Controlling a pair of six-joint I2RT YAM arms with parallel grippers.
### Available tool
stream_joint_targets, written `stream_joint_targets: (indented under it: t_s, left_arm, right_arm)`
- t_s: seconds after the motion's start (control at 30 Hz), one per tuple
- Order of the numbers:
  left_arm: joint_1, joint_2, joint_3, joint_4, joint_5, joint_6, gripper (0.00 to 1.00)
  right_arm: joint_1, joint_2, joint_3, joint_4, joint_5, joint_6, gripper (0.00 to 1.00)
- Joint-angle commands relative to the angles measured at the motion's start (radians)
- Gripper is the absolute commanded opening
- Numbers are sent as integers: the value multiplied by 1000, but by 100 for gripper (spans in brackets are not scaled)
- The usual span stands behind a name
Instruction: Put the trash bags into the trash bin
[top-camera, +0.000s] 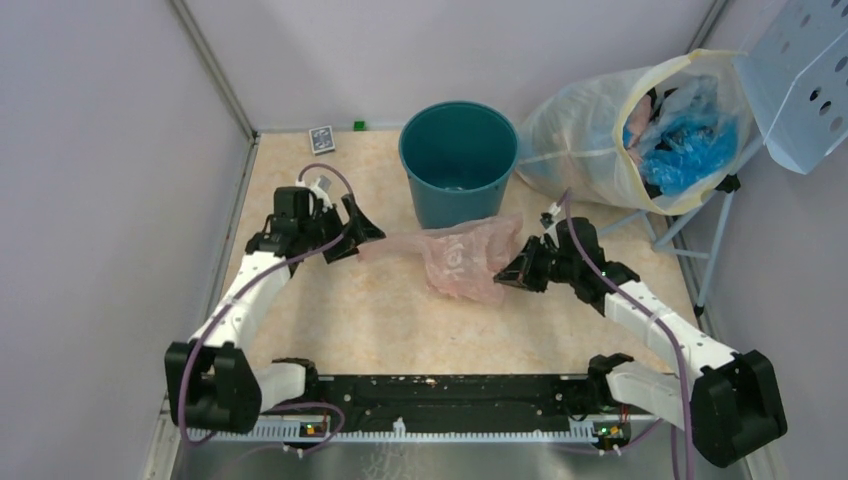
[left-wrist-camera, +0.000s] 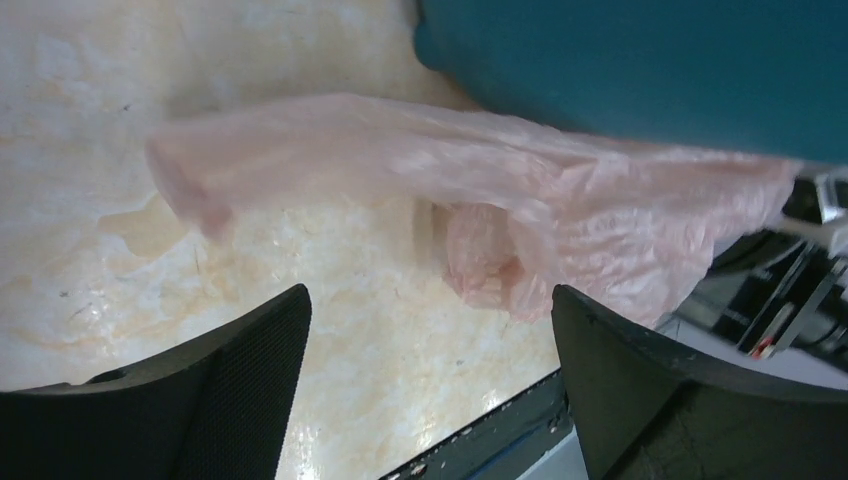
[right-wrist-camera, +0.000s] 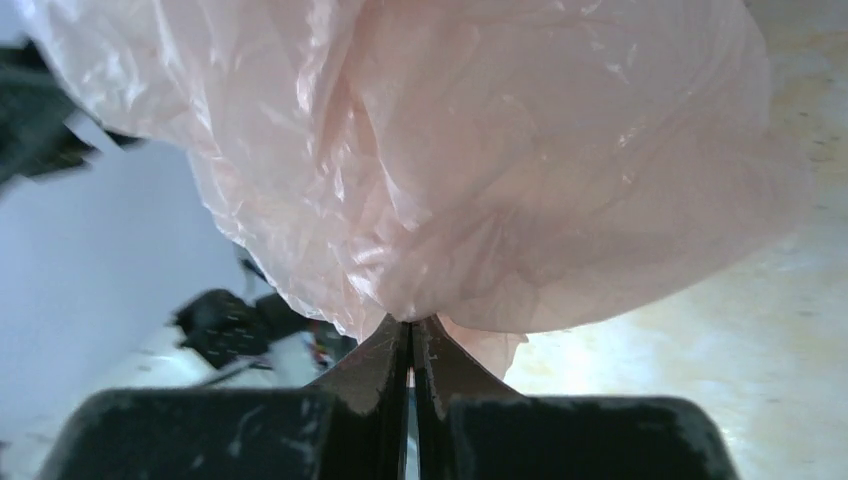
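Observation:
The pale pink trash bag hangs stretched just in front of the dark teal trash bin, which stands upright at the back of the table. My right gripper is shut on the bag's right edge; in the right wrist view the bag bunches above the closed gripper. My left gripper is open at the bag's left end. In the left wrist view the bag lies ahead of the spread gripper, not between the fingers, with the bin's wall behind it.
A large clear sack with a pale yellow rim holding bright blue bags leans at the back right, under a pale blue perforated panel. A small dark card lies at the back left. A black rail runs along the near edge.

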Motion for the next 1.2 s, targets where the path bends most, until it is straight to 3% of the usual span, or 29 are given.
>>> stream_joint_targets:
  t_s: [0.0,0.17,0.3,0.43,0.53,0.8,1.17]
  left_arm:
    - [-35,-153,-64,-38,81,61,96]
    - [-90,-354,-109,-129,-15,19,99]
    - [-142,-438,-151,-93,24,-76,97]
    - [-375,-457,-158,-22,-101,-186,95]
    - [-510,-435,-167,34,-193,-233,94]
    - [-766,-266,-104,149,-458,-257,73]
    - [-813,-104,-58,309,-580,-247,60]
  right_arm:
    - [7,-23,163,-113,11,198,0]
    - [7,-49,206,-126,44,368,0]
    - [6,-71,210,-117,59,444,0]
    - [8,-76,213,-142,92,513,0]
    - [11,-75,223,-141,97,540,0]
    - [29,-80,297,-206,130,567,0]
    - [34,-81,303,-222,137,577,0]
